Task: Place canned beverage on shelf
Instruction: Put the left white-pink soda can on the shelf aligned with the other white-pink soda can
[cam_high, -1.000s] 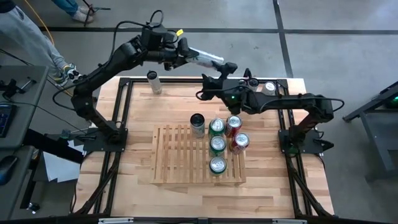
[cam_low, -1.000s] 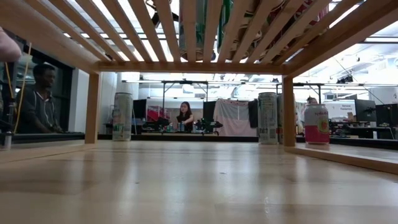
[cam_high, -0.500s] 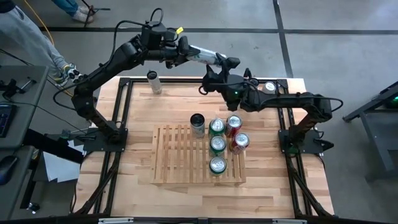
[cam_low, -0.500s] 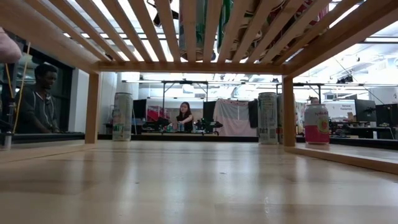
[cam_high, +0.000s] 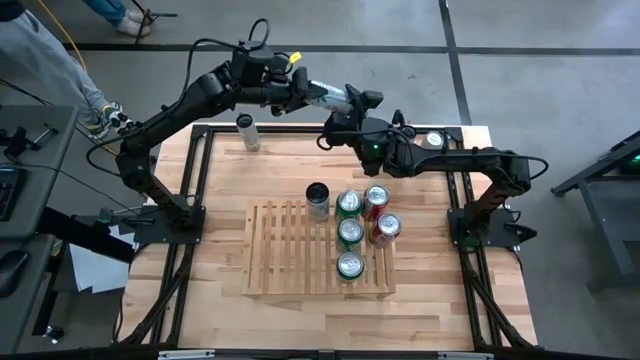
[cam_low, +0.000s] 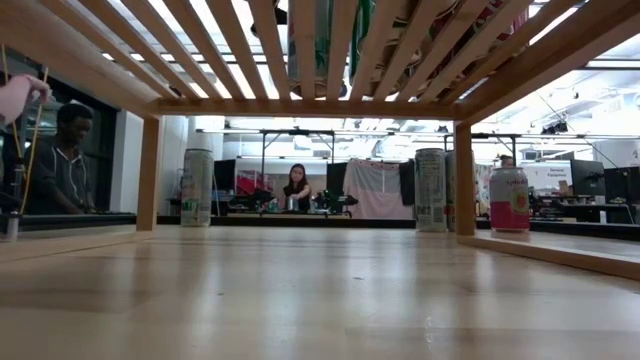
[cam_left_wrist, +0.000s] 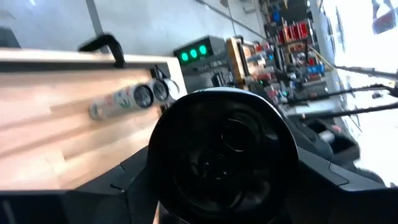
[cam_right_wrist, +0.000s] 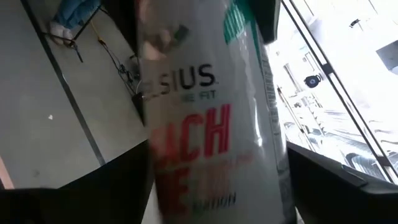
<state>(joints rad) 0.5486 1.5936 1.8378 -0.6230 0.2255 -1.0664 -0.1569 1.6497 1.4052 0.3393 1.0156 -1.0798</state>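
Where the two arms meet: up in the air over the table's (cam_high: 215, 300) far edge, roughly mid-width.
Left gripper (cam_high: 300, 90): clamped on one end of a white can (cam_high: 328, 95), which it holds lying sideways and pointing toward the right arm. Its wrist cam has the can end (cam_left_wrist: 224, 162) big in the middle.
Right gripper (cam_high: 352, 103): at the can's other end, spread wide with one finger (cam_right_wrist: 336, 186) on each side of it. The white can with red lettering (cam_right_wrist: 205, 124) crosses right in front of its cam.
Shelf (cam_high: 280, 250): slatted wood rack sitting mid-table, nearer the front edge.
Already on the shelf: three green cans (cam_high: 349, 231) in a row front to back along its right side, two red cans (cam_high: 381, 212) right beside them at the right edge, and a dark can (cam_high: 317, 200) at the shelf's far edge.
Off the shelf: a silver can (cam_high: 246, 130) standing near the table's far-left corner.
Low cam: looks out from under the slats (cam_low: 300, 50). A pink can (cam_low: 508, 200) stands on the right, and a person (cam_low: 297, 187) is seated way back in the room.
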